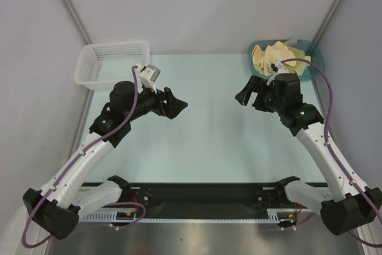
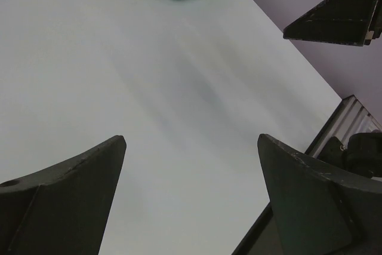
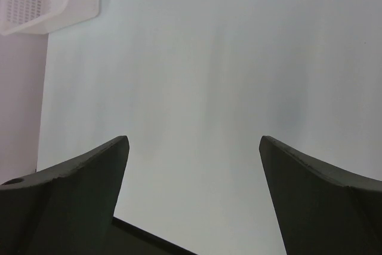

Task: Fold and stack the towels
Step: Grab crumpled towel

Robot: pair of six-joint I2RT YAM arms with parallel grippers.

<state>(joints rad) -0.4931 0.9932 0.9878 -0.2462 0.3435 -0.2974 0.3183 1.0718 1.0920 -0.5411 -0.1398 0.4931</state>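
While the right pincer (image 1: 246,92) gapes, towels (image 1: 277,58) lie bunched behind it.

My left gripper (image 1: 177,104) and my right gripper (image 1: 243,95) face each other, well apart. The bare table (image 1: 209,147) between them gives me wide room to pass. A white basket (image 1: 112,63) stands at 11 o'clock. A blue bin (image 1: 311,50) heaped with towels (image 1: 271,57) sits at 1 o'clock. The wall (image 1: 197,10) blocks 12 o'clock.

Towels (image 1: 279,57) in bin (image 1: 317,57) far right, basket (image 1: 89,73) far left.
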